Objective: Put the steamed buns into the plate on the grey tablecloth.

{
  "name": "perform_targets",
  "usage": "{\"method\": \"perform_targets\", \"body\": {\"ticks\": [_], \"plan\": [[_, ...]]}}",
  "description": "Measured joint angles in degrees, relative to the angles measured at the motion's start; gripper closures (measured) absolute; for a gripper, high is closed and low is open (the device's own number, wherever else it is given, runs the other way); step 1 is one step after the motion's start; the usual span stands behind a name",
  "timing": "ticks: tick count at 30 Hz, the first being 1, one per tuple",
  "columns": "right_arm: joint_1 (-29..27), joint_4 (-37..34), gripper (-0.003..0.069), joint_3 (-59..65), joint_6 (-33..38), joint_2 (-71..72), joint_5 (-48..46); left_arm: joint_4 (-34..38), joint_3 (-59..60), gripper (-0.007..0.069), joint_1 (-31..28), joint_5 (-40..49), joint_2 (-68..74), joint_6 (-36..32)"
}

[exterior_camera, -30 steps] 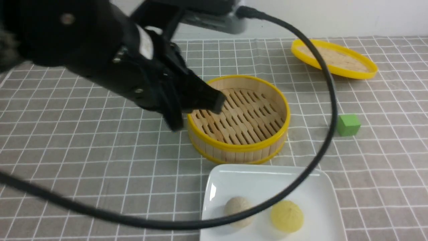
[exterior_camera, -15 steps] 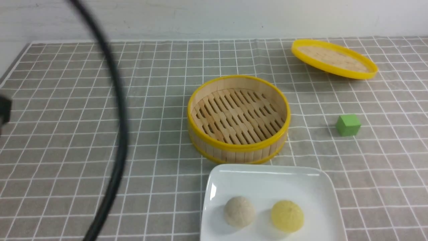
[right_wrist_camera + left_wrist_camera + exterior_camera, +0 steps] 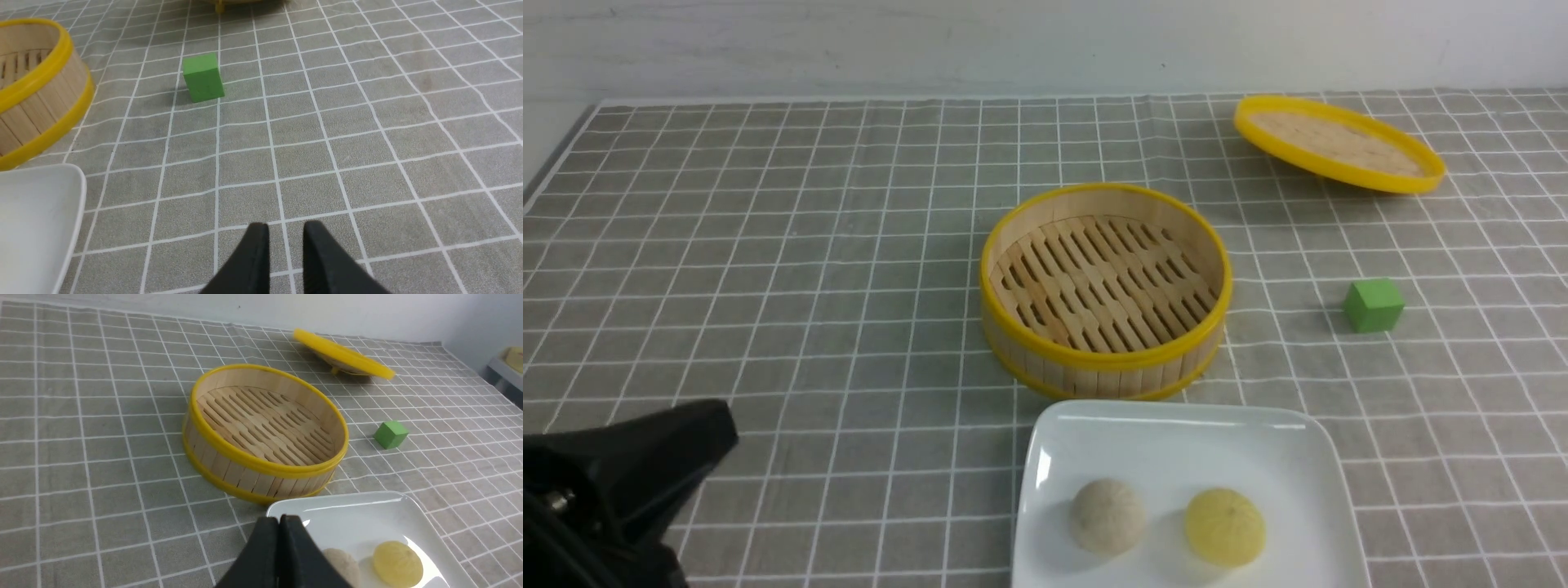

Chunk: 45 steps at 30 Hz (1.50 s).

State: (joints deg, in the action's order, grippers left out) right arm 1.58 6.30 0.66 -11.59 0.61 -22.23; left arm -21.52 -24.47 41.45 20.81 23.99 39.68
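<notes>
The white square plate (image 3: 1176,437) lies on the grey tablecloth (image 3: 768,245) at the front centre. An off-white steamed bun (image 3: 1106,516) and a pale yellow steamed bun (image 3: 1223,527) sit side by side in it. My left gripper (image 3: 719,425) is raised at the front left, apart from the plate. In the left wrist view it (image 3: 280,522) is shut and empty, with the plate (image 3: 367,504) and both buns (image 3: 345,565) (image 3: 398,563) beyond it. My right gripper (image 3: 286,230) hangs over bare cloth with its jaws part open and nothing between them; the plate's corner (image 3: 49,196) is beside it.
The round bamboo steamer (image 3: 1094,359) stands empty just behind the plate. Its flat yellow-rimmed lid (image 3: 1339,143) lies at the back right. A green cube (image 3: 1373,305) sits on the cloth to the right of the steamer; it also shows in the right wrist view (image 3: 202,77).
My left arm has pulled back from over the steamer to the front left corner. Its cable has swept out of the view. The buns, plate and steamer have not moved.
</notes>
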Motion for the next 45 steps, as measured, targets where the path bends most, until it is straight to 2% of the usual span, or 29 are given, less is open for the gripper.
{"method": "perform_targets", "body": {"ticks": [10, 13, 16, 20, 23, 25, 30, 38, 45], "plan": [[0.0, 0.0, 0.0510, 0.0, 0.0, 0.0, 0.0, -0.1, 4.5, 0.0605, 0.0, -1.5, -0.1, 0.0], [0.0, 0.0, 0.0507, 0.0, 0.0, 0.0, 0.0, 0.7, 4.5, 0.0605, -1.4, -1.8, -0.2, -4.8], [0.0, 0.0, 0.0504, 0.0, 0.0, 0.0, 0.0, 5.5, 4.6, 0.0604, -8.2, -1.8, -1.2, -14.5], [0.0, 0.0, 0.0498, 0.0, 0.0, 0.0, 0.0, 13.2, 7.8, 0.0604, -22.8, -3.4, -3.6, -30.8], [0.0, 0.0, 0.0495, 0.0, 0.0, 0.0, 0.0, 17.1, 12.5, 0.0599, -32.0, -4.9, -6.3, -36.0], [0.0, 0.0, 0.0492, 0.0, 0.0, 0.0, 0.0, 18.7, 17.1, 0.0596, -38.3, -4.8, -10.6, -36.5], [0.0, 0.0, 0.0487, 0.0, 0.0, 0.0, 0.0, 17.1, 24.6, 0.0592, -44.7, -4.6, -20.1, -32.8], [0.0, 0.0, 0.0475, 0.0, 0.0, 0.0, 0.0, 13.4, 26.1, 0.0591, -45.1, -0.7, -24.6, -29.3], [0.0, 0.0, 0.0464, 0.0, 0.0, 0.0, 0.0, 12.8, 26.0, 0.0587, -41.0, 0.3, -24.6, -29.2]]}}
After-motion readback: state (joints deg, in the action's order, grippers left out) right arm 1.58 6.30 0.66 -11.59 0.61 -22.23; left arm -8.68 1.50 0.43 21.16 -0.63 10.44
